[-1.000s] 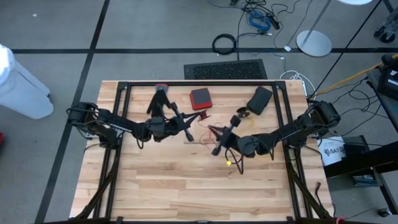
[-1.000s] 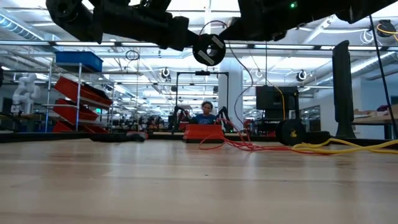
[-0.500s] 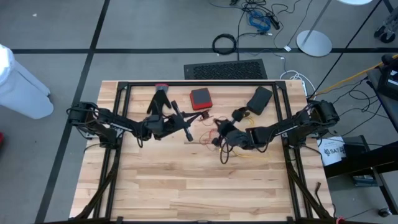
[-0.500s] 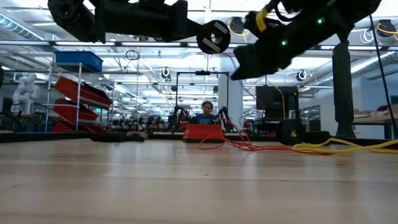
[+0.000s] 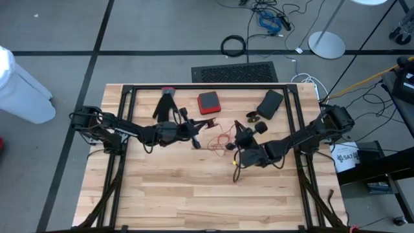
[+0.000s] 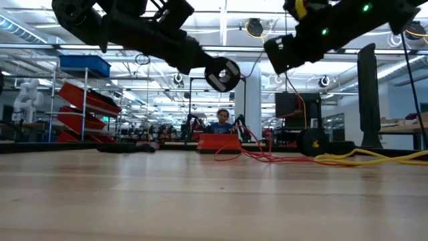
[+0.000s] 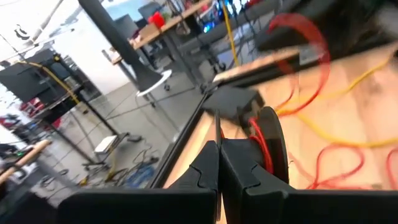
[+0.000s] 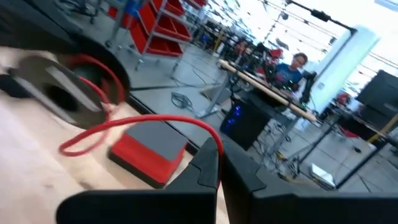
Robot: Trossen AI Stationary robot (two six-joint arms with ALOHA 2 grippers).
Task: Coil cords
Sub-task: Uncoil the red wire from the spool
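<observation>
While both tools pinched shut, red box, black glove lie behind.

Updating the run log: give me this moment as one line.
left gripper: shut, above table | right gripper: shut, above table | red cord: loose between them | yellow cord: uncoiled

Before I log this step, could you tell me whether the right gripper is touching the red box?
Apart. In the high view the right gripper sits near the table's middle, while the red box lies toward the far edge, with bare wood between them.
</observation>
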